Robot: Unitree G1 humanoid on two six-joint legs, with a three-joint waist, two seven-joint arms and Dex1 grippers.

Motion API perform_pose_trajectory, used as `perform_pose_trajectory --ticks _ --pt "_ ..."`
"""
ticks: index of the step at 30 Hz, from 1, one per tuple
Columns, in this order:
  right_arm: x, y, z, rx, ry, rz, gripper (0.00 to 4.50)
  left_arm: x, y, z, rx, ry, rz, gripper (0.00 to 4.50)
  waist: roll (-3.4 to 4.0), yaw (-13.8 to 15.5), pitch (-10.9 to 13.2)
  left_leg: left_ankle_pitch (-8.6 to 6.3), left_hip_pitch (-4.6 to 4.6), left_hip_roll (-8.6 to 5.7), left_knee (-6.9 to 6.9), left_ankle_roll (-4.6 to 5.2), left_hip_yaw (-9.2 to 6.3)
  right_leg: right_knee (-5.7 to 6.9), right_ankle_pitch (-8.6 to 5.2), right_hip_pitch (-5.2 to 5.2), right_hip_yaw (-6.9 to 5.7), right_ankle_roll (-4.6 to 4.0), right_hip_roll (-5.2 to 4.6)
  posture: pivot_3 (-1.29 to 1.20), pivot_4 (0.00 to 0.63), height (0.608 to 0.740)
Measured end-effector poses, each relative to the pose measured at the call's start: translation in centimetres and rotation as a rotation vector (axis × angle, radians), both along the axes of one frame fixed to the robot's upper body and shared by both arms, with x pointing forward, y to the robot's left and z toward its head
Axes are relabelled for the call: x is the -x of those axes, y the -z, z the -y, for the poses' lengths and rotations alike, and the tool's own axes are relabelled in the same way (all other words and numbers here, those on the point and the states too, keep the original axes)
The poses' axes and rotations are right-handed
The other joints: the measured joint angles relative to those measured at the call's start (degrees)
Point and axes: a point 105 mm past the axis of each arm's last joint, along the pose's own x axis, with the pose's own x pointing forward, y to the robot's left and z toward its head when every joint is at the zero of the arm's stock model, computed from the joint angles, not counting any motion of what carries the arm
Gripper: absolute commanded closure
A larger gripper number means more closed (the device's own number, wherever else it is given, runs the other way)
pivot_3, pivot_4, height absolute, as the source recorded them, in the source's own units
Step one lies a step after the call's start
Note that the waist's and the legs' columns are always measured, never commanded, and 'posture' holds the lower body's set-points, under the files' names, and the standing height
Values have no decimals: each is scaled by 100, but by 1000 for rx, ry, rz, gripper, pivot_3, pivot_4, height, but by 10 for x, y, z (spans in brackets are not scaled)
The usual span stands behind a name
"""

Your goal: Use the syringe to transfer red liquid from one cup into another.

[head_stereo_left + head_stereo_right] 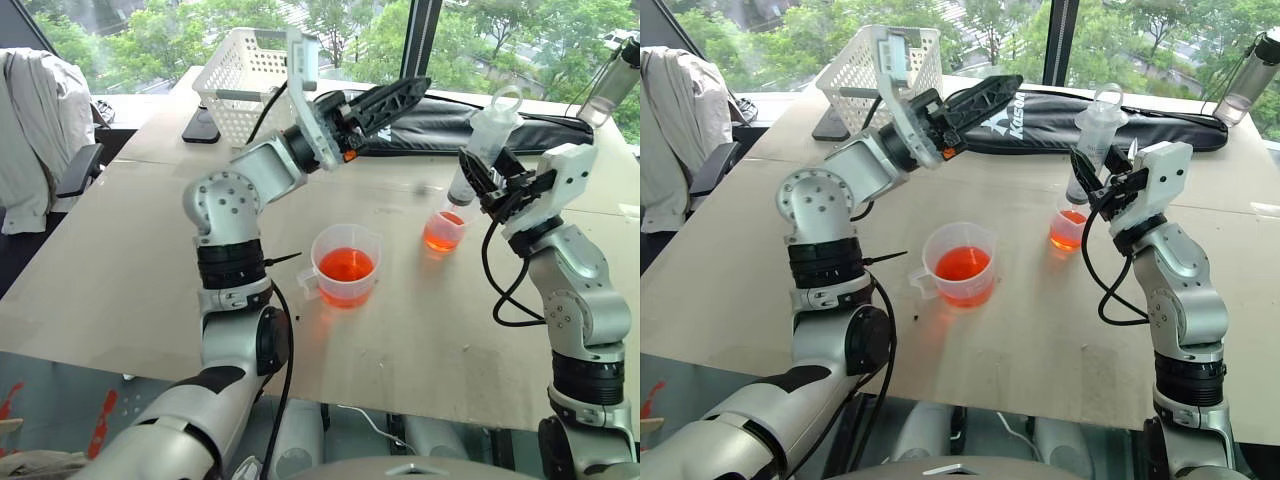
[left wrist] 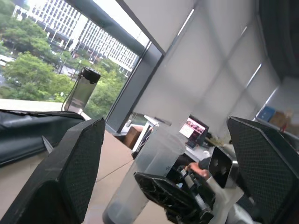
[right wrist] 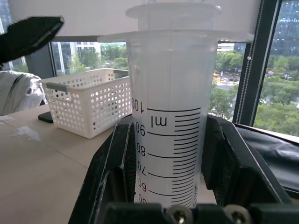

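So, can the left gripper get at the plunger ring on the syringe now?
Probably yes: the left gripper is open beside the syringe, its plunger ring stands uncovered above the right gripper.

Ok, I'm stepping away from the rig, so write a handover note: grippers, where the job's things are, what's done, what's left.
Left gripper: open, empty, raised over the table's far side.
Right gripper: shut on the large clear plastic syringe, held tilted, nozzle down over the smaller, narrower clear cup.
The wide clear handled measuring cup stands mid-table with red liquid in it.
Done: the smaller cup already holds some red liquid.
Left: probably more draws from the measuring cup, then put the syringe down.
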Motion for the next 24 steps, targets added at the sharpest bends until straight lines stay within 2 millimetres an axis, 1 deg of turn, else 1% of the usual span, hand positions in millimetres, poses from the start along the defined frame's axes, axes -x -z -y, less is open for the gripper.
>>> perform_pose_trajectory --ticks 1,3,5,6,7,10,12,13,16,18,22,24 --pt "-1 1 0 -3 0 -6 3042 2 3 -2 -28 -22 8 281 1 -11 -1 0 2 0 -1 0 0 0 0 0 0 0 1 0 150 724" --pt "-3 4 2 0 8 -15 3042 5 19 -7 -101 -57 4 281 3 -25 -2 0 9 0 -7 0 0 4 0 -1 4 -1 4 0 150 724" --pt "-4 5 5 14 19 -22 3042 4 31 -10 -126 -74 -25 281 3 -11 -1 0 7 1 -7 0 -3 8 0 -2 0 -2 4 0 150 724" --pt "-5 5 5 -2 18 -23 3042 3 33 -12 -130 -84 -34 281 3 -6 -1 0 6 1 -6 0 -4 8 0 -2 -1 -2 4 0 150 724" --pt "-6 4 4 -29 14 -25 3042 3 33 -13 -135 -91 -32 281 3 -5 -1 0 6 1 -5 0 -4 8 0 -2 0 -2 4 0 150 724" --pt "-7 0 3 -41 6 -17 3042 5 30 -16 -150 -106 -6 281 2 3 -1 0 4 -1 -4 0 1 1 0 0 2 -1 0 0 150 724" --pt "-8 -2 4 -100 5 -18 3043 4 29 -18 -158 -114 1 281 2 2 -1 0 3 -1 -4 0 1 0 0 0 2 -1 0 0 150 724" --pt "-9 -4 5 -108 6 -15 3043 4 30 -18 -175 -117 15 281 3 2 -1 0 2 -1 -4 0 1 0 0 -1 2 -1 0 0 150 724" --pt "-8 -8 7 -59 6 4 3043 5 34 -19 -236 -132 62 281 3 0 -1 0 4 -1 -7 0 1 -1 0 -1 1 -2 0 0 150 724" --pt "-9 -10 9 -126 10 -1 3043 6 38 -19 -263 -132 82 281 3 0 -1 0 4 0 -8 0 -1 2 0 -2 0 -2 2 0 150 724" --pt "-8 -11 8 -58 3 8 3043 8 38 -15 -283 -110 116 281 3 -2 -1 0 4 -1 -7 0 3 0 0 -2 2 -2 0 0 150 724" --pt "-9 -15 6 -131 -4 11 3043 8 38 -17 -294 -119 134 281 3 -9 -1 0 5 0 -7 0 2 2 0 -2 3 -2 1 0 150 724"
